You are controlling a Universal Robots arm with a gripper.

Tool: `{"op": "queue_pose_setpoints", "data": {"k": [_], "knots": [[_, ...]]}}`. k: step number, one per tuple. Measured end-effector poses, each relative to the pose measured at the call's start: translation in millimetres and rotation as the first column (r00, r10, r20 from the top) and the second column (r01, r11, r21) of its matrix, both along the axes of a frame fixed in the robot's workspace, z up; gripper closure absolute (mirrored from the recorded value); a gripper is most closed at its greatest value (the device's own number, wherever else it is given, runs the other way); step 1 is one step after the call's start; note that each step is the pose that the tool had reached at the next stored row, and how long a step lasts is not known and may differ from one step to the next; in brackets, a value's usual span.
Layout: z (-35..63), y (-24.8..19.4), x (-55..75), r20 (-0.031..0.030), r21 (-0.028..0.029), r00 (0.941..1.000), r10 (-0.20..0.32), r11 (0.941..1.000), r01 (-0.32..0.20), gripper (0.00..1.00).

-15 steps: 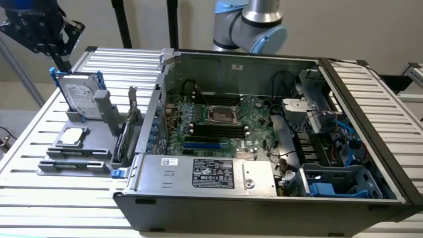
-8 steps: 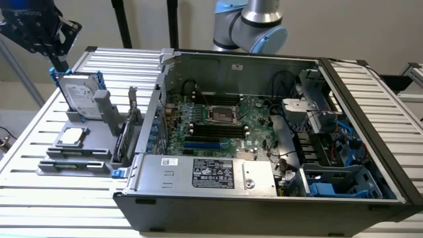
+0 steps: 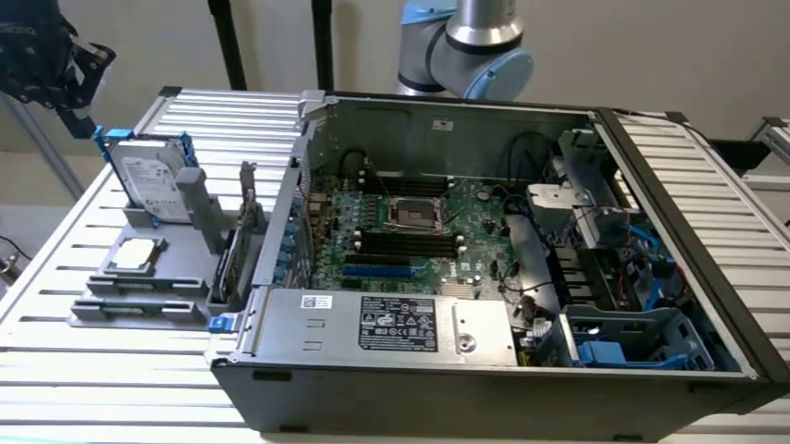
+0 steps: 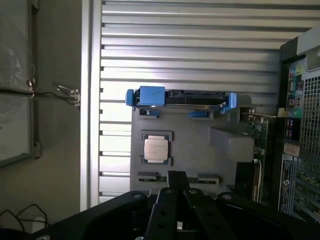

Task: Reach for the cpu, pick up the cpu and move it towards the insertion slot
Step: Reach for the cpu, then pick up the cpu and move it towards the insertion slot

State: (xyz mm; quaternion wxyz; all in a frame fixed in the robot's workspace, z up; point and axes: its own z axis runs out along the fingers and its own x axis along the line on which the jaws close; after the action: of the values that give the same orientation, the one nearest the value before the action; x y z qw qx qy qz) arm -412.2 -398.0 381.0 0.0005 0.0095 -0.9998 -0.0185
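Cpu [image 4: 156, 149]: flat square, silver-grey metal

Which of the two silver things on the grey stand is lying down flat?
The cpu, the small square chip, lies flat on the grey stand. The other one, the bigger hard drive with blue rails, stands upright.

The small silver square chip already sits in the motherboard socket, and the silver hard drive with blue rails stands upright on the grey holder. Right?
Not the chip. In the exterior view the small flat silver-grey cpu lies on the grey plastic holder beside the open computer case; the shiny-framed square insertion slot is bare. The silver blue-railed hard drive does stand upright there.
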Motion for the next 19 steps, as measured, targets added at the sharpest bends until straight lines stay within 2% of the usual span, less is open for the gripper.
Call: {"op": "queue_pose_setpoints", "data": {"k": [5,19], "knots": [[-5.4,0.0,-20.2,-0.0003,-0.0015,1.0,0.0,1.0,0.0,0.89],[-5.6,0.0,-21.1,-0.0003,-0.0016,1.0,0.0,1.0,0.0,0.89]]}}
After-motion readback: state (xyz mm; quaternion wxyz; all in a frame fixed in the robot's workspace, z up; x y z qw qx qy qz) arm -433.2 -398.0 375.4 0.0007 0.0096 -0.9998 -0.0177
